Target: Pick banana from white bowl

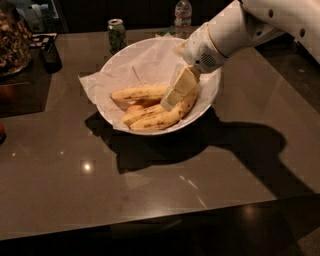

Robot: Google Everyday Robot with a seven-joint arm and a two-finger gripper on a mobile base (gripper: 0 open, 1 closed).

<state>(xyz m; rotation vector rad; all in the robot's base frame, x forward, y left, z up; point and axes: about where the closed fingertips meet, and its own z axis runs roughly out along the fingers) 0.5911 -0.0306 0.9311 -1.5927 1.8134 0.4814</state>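
Note:
The white bowl (122, 62), wide and lined with crinkled white paper, stands on the dark table and holds several bananas. The banana (137, 93), long, nearly straight and lightly flecked, lies across the middle of the bowl. A curved, flecked banana (157, 121) lies in front of it, with a shorter one (140, 113) between them. My gripper (176, 94) reaches down into the bowl from the upper right. It sits at the right end of the banana, just over the curved one, and hides that end.
A green soda can (116, 32) stands behind the bowl at the left, and a clear water bottle (183, 12) behind it at the right. A dark tray (20, 82) with a dark cup (51, 56) lies at the far left. The table's front edge (150, 220) runs below.

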